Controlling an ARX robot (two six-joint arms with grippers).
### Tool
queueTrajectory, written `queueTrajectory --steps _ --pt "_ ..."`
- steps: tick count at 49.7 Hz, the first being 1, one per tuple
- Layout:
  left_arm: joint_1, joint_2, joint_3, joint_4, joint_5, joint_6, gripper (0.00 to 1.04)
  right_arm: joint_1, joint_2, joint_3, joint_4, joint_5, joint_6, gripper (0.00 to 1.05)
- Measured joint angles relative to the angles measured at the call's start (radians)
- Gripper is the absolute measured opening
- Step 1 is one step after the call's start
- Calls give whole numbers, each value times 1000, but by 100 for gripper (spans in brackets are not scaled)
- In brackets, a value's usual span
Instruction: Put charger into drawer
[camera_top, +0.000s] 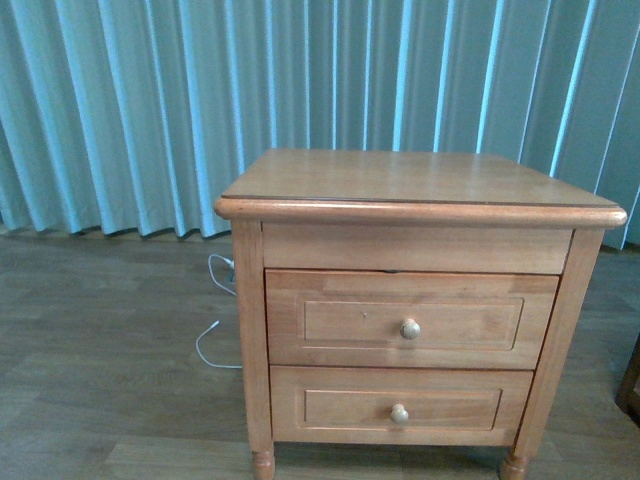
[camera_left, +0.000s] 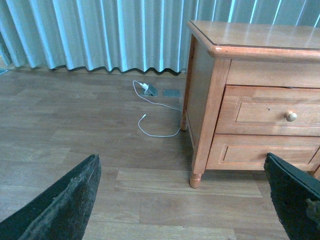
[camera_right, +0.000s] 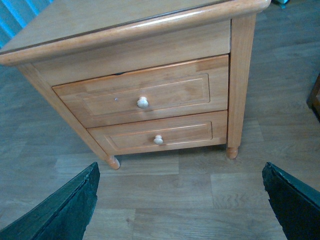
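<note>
The charger is in a floor socket left of the nightstand. The drawer (camera_top: 460, 320) is the upper one of a honey-coloured nightstand (camera_top: 400, 180); it is shut, with a dark speck on its panel and a round knob (camera_top: 410, 328). It also shows in the left wrist view (camera_left: 260, 112) and in the right wrist view (camera_right: 170, 95). My left gripper (camera_left: 182, 200) is open and empty, above the floor to the front left of the nightstand. My right gripper (camera_right: 180, 205) is open and empty, above the floor in front of the drawers. Neither gripper shows in the front view.
A similar lower drawer (camera_top: 450, 405) without a speck is shut below. A thin white cable (camera_left: 160, 132) lies on the wooden floor left of the nightstand, running to a floor socket (camera_left: 150, 90). A pale curtain (camera_top: 120, 110) hangs behind. A dark furniture leg (camera_top: 630, 385) stands at the right.
</note>
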Motion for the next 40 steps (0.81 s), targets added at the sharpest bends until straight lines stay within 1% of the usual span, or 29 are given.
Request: queueTrajectory --steps 5,8,12,15,30,33,36,40 --pt "0 0 0 0 0 0 99 -43 -147 -29 -91 -35 -20 97" --pt "0 0 0 0 0 0 99 -89 -240 -42 -152 -66 -27 97" --pt "0 0 0 0 0 0 99 -156 -334 -59 -192 -97 -26 97" --pt "0 0 0 0 0 0 99 -190 -372 -67 -201 -96 -21 97" --pt "0 0 0 0 0 0 99 -198 -380 -73 -198 -94 -22 96" --pt "0 0 0 0 0 0 99 -156 -402 -123 -78 -13 -78 87" --pt "0 0 0 0 0 0 99 -129 -430 -171 4 -2 -145 76" --pt "0 0 0 0 0 0 99 -121 -461 -206 23 -2 -185 62"
